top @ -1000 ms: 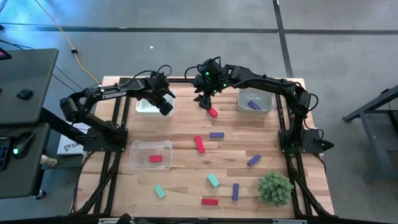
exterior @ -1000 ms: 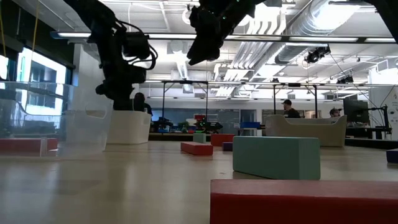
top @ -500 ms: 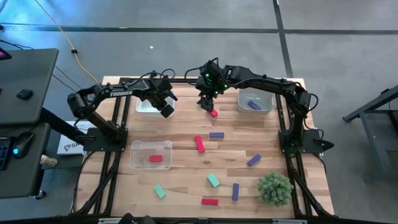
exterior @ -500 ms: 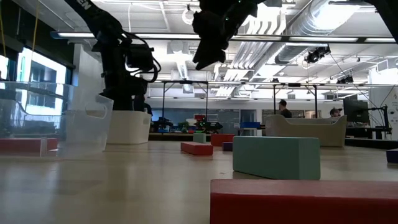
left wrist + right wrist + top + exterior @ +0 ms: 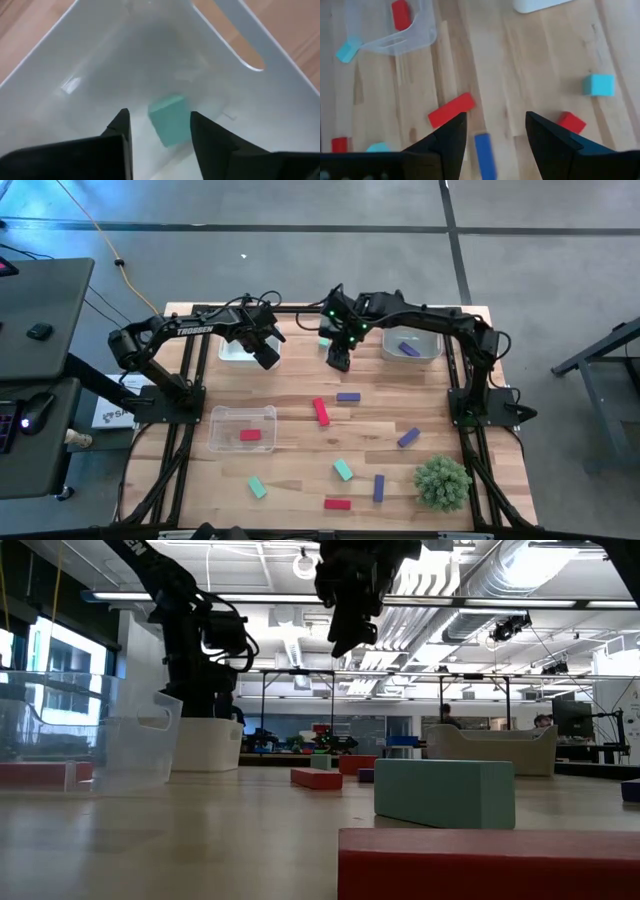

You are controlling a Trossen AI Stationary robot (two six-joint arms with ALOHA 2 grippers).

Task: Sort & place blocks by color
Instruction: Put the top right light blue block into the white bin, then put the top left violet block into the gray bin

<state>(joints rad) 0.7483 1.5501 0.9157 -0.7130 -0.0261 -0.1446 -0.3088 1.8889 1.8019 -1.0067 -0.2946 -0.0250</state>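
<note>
Teal block (image 5: 169, 121) sits loose in white tray (image 5: 260, 47), right between parted fingers of left claw (image 5: 159, 131), nothing gripped. Right claw (image 5: 495, 131) also open and empty, hovering mid-surface; short red block (image 5: 571, 122) lies just beside it, nearest pick.

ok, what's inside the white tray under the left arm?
One teal block lies in the white tray, seen between the left gripper's open jaws. The part of the tray floor behind them is hidden.

Your bench (image 5: 300, 440) carries three trays: two at the far edge, left tray (image 5: 232, 350) holding one block (image 5: 171, 120), right tray (image 5: 420, 345) another. Third tray (image 5: 240, 427) sits mid-left. Loose blocks (image 5: 340, 470) lie scattered centre and near; plant (image 5: 442, 483) near-right.
</note>
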